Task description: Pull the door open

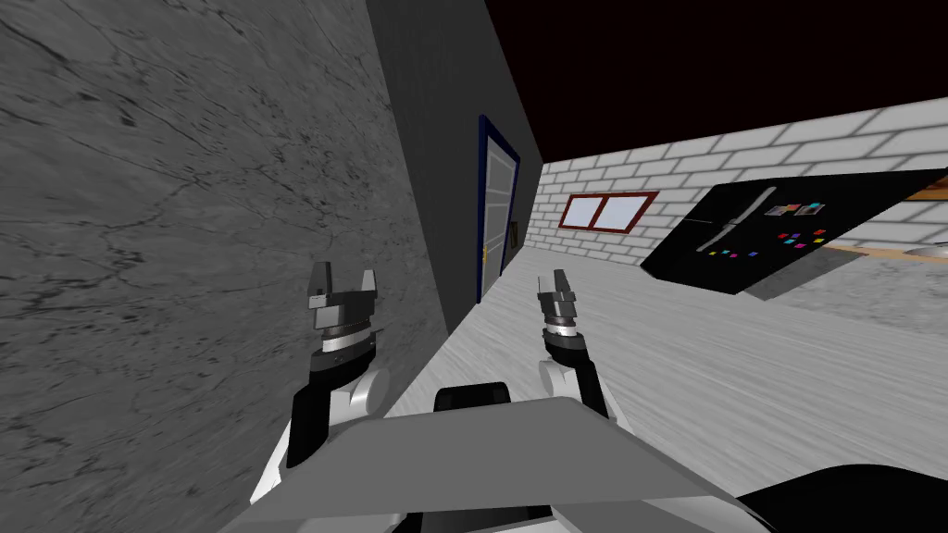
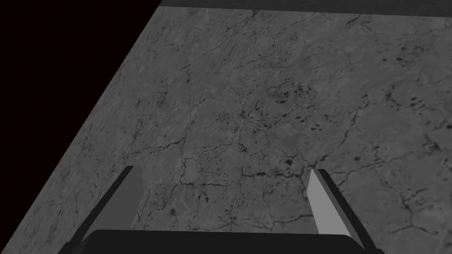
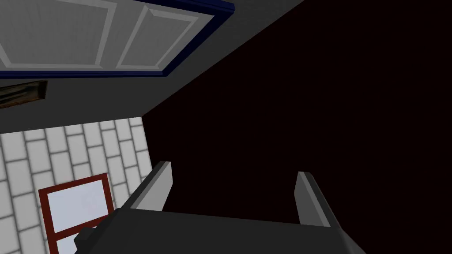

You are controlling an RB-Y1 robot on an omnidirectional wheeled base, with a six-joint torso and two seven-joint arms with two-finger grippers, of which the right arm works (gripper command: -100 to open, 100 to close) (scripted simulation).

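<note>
Door: grey, panelled, blue-framed; at 12 o'clock, well apart from both grippers. Left gripper: fingers wide, empty, facing cracked grey wall. Right gripper: fingers wide, empty.

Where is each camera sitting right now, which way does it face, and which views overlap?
Head view: on the head, looking down and forward along a cracked grey wall to the blue-framed door; both forearms, left gripper and right gripper show.
Left wrist view: on the left hand, facing that wall close up; its open fingers show.
Right wrist view: on the right hand, aimed at the door, a red-framed window and a black area; its open fingers show.
Shared: door and window, in head and right wrist views.
</note>
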